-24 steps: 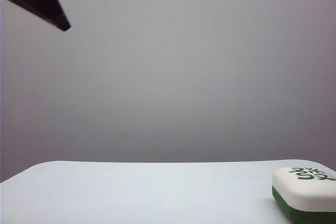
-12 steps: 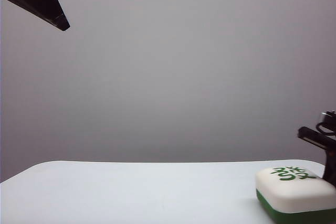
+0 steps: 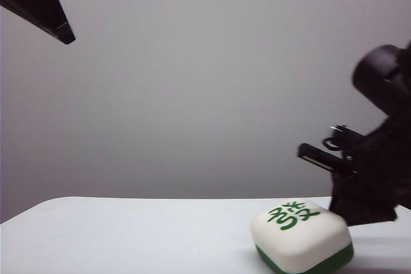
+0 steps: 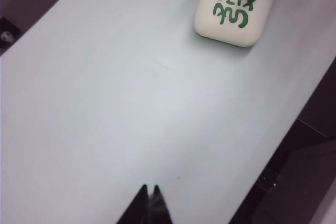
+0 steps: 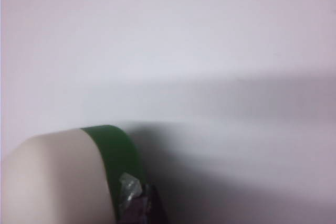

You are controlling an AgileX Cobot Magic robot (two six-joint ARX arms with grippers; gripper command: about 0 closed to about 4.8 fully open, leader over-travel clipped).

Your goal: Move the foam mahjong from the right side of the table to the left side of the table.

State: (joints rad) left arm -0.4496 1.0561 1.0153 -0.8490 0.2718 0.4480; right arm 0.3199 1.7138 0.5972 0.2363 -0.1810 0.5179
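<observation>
Foam mahjong (image 3: pixel 302 235) shown on the right part of the white tabletop (image 3: pixel 128 235), right gripper (image 5: pixel 137 203) pressed against its green base, jaw state hidden, arm cut off by frame edge, left gripper (image 4: pixel 151 195) raised well apart, fingertips nearly together.

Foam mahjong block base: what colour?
Dark green, under the white-topped foam mahjong block; clearest in the exterior view.

table (image 3: pixel 128 235): white | on it: foam mahjong (image 3: pixel 302 235), right side

White table (image 4: pixel 105 108), foam mahjong (image 4: pixel 233 10) green character up — left claw (image 4: pixel 151 191) tips together, well apart
</observation>
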